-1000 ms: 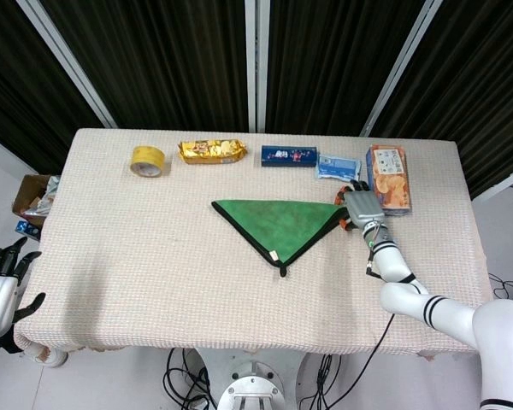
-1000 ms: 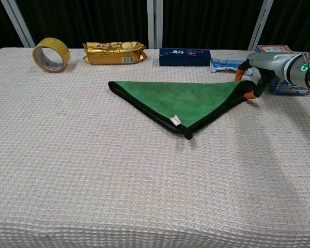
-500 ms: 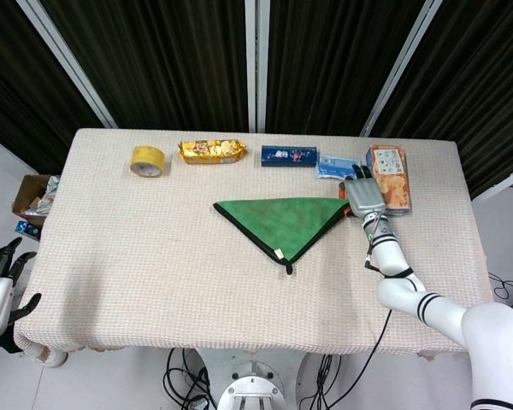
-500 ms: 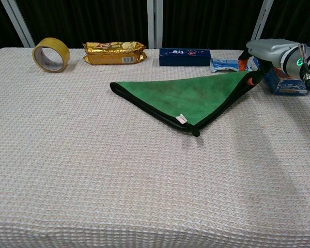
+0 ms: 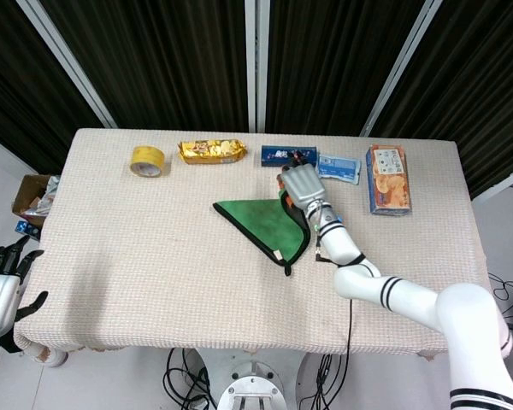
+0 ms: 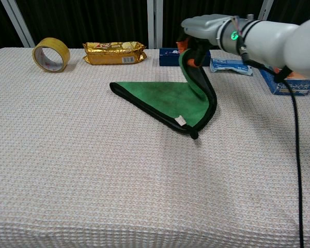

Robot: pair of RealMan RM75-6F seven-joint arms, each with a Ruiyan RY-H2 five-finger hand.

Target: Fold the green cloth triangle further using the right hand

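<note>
The green cloth triangle (image 5: 265, 220) (image 6: 165, 98) with dark edging lies mid-table, its left corner and near tip flat on the table. My right hand (image 5: 300, 184) (image 6: 199, 32) pinches the cloth's right corner and holds it lifted above the cloth's middle, so the right part stands up in a curved fold. A small white tag (image 6: 179, 120) shows near the front tip. My left hand (image 5: 0, 286) hangs beyond the table's left edge, fingers spread, holding nothing.
Along the back edge sit a yellow tape roll (image 5: 147, 160) (image 6: 51, 55), a gold snack packet (image 5: 211, 151) (image 6: 114, 52), a blue box (image 5: 278, 155) (image 6: 170, 56), a pale blue pouch (image 5: 339, 166) (image 6: 229, 66) and an orange-blue snack box (image 5: 387, 178) (image 6: 289, 83).
My right hand has swept left from the table's right side, carrying the cloth's right corner up and over toward the middle. The cloth's right part now stands raised.
</note>
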